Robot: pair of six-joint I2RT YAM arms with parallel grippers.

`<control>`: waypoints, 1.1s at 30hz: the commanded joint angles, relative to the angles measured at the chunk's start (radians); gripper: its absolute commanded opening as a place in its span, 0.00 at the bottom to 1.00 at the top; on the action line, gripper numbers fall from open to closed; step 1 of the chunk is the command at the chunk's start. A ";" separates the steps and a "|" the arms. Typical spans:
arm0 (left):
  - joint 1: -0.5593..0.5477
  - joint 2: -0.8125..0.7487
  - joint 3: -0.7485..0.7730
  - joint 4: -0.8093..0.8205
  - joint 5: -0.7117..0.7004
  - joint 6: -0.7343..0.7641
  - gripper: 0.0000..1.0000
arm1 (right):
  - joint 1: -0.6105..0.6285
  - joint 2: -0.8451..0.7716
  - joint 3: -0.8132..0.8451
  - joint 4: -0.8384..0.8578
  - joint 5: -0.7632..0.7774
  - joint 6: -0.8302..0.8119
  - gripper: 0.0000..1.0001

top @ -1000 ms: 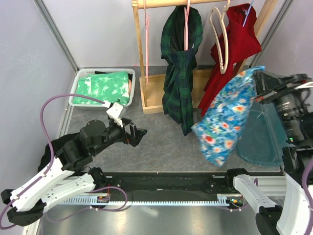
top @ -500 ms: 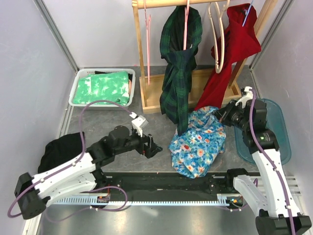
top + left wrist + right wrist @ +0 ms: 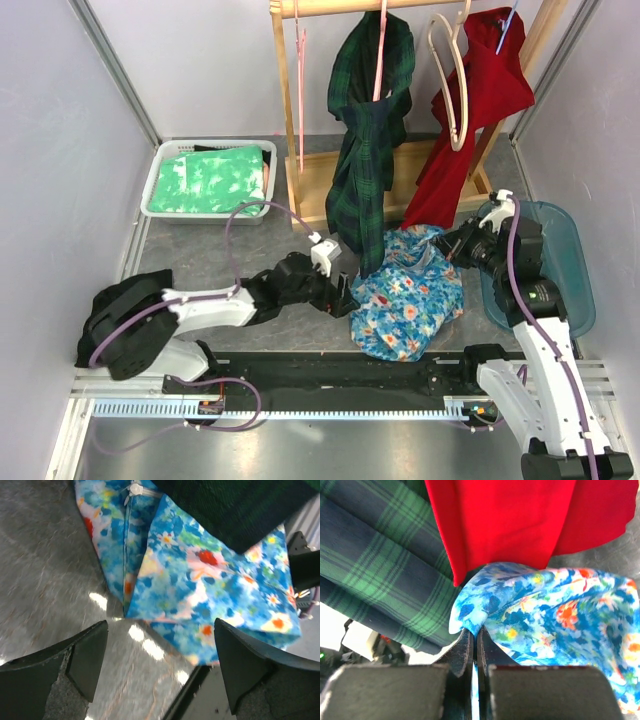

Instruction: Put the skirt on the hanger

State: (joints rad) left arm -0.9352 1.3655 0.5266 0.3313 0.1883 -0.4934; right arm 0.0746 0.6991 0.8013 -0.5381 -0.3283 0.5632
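Left tool advanced to crumpled blue floral skirt, jaws apart, right tool pinching its edge

We see the skirt in bright blue, strewn with white, red and orange flowers. Beyond it hangs a plaid garment in dark green and navy on a pink hanger. To its right are a plain red garment and a cream hanger. At far left a white basket holds a green cloth mottled white. A black cloth lies near left and a teal tray at right, on the grey table.
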 commanded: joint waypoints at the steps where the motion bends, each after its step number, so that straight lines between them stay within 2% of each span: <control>1: -0.016 0.096 0.079 0.163 -0.041 -0.016 0.90 | -0.001 -0.018 -0.020 0.030 -0.025 0.018 0.00; 7: -0.022 0.227 0.131 0.215 -0.015 0.024 0.85 | -0.001 -0.029 -0.021 0.024 -0.028 0.018 0.00; 9: -0.024 0.251 0.138 0.221 -0.016 0.030 0.80 | -0.001 -0.027 -0.020 0.024 -0.028 0.018 0.00; 12: -0.024 0.270 0.151 0.221 0.006 0.035 0.62 | -0.001 -0.027 -0.021 0.020 -0.020 0.015 0.00; 15: -0.024 0.276 0.153 0.212 0.039 0.033 0.35 | -0.001 -0.026 -0.021 0.018 -0.012 0.017 0.00; 16: -0.025 0.264 0.154 0.192 0.040 0.030 0.21 | -0.001 -0.027 -0.020 0.017 -0.005 0.015 0.00; 21: -0.025 0.176 0.162 0.086 0.022 0.071 0.04 | 0.001 -0.026 -0.013 0.006 0.024 0.017 0.00; 22: -0.025 0.141 0.167 0.062 0.023 0.079 0.02 | -0.001 -0.026 -0.010 0.004 0.031 0.018 0.00; 29: -0.028 -0.020 0.190 -0.084 0.144 0.141 0.02 | 0.001 -0.012 0.033 -0.003 0.100 0.020 0.00; 33: -0.034 -0.173 0.213 -0.187 0.215 0.183 0.02 | 0.001 0.008 0.094 -0.016 0.159 0.018 0.00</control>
State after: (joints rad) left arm -0.9562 1.3262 0.6842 0.2462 0.3008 -0.3962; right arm 0.0746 0.6945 0.7990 -0.5602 -0.2459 0.5732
